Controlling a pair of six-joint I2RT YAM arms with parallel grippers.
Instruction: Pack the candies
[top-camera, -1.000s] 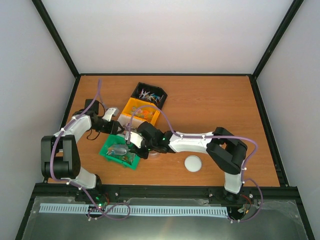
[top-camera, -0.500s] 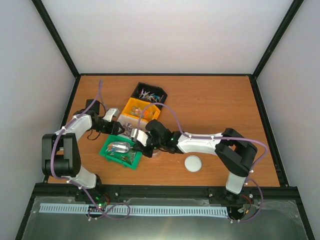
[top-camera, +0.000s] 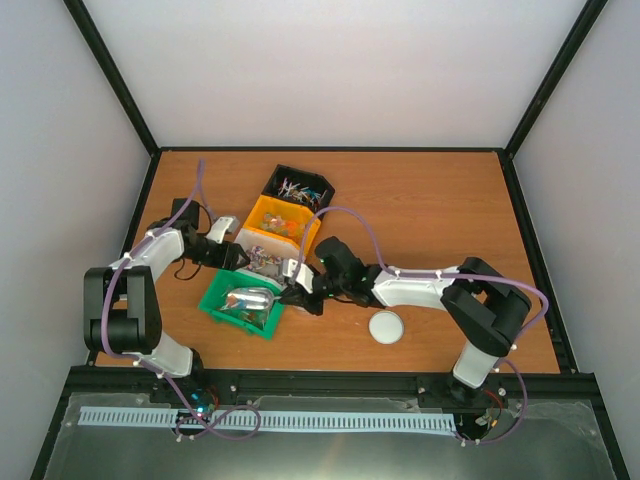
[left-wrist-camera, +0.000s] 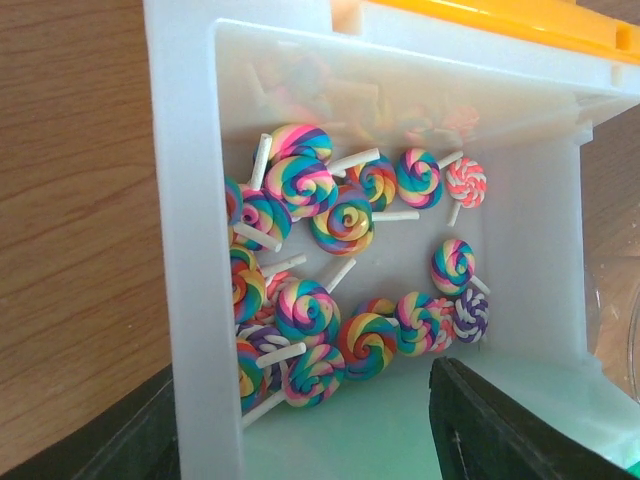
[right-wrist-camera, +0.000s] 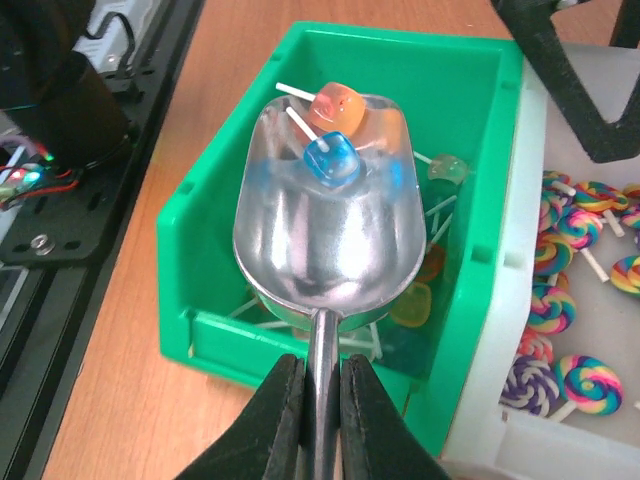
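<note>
My right gripper (right-wrist-camera: 322, 400) is shut on the handle of the shiny metal scoop (right-wrist-camera: 325, 215). The scoop sits level over the green bin (right-wrist-camera: 400, 50) and carries an orange candy (right-wrist-camera: 338, 105) and a blue candy (right-wrist-camera: 330, 160), both on sticks. More candies (right-wrist-camera: 412, 300) lie in the green bin under it. In the top view the scoop (top-camera: 248, 298) is over the green bin (top-camera: 215, 305). My left gripper (left-wrist-camera: 305, 400) is open, its jaws either side of the near wall of a white bin (left-wrist-camera: 185, 200) of swirl lollipops (left-wrist-camera: 300, 185).
The white bin (top-camera: 262, 262) touches the green bin's back side. A yellow bin (top-camera: 283, 222) and a black bin (top-camera: 298, 188) of sweets stand behind. A white round lid (top-camera: 385, 326) lies by the right arm. A clear jar edge (left-wrist-camera: 615, 330) shows beside the white bin.
The right arm has drawn back to the right, taking the scoop slightly right over the green bin. The left arm has stayed at the white bin.
</note>
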